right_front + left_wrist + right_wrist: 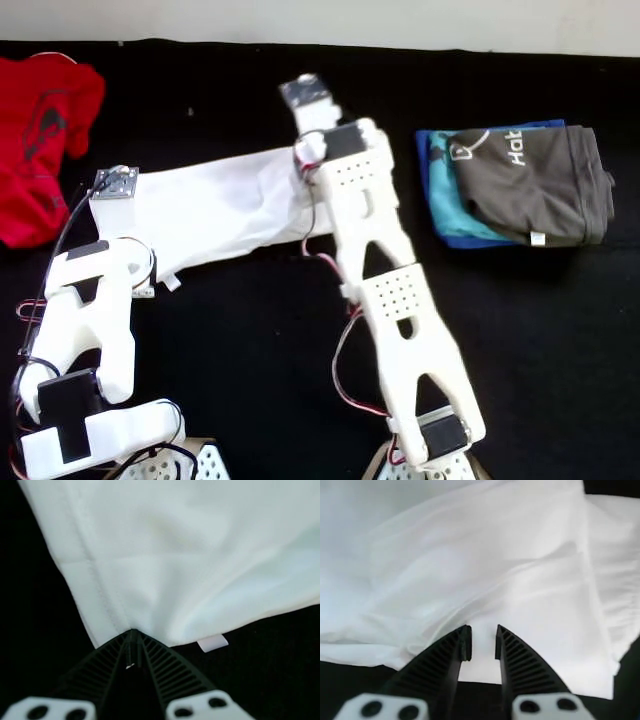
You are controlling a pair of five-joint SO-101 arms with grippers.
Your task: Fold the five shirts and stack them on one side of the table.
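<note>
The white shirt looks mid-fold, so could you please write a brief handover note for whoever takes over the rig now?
Left gripper: shut on the white shirt, at a hem corner.
Right gripper: slightly open over the shirt's other end, apparently not gripping.
Done: grey shirt, teal shirt and blue shirt lie folded in one stack on the table's right side.
Left: finish folding the white shirt, fold the crumpled red shirt at the far left, and add both to the stack.

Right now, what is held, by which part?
The left gripper pinches the white shirt at a hem corner; whether the right gripper holds it cannot be told.
</note>
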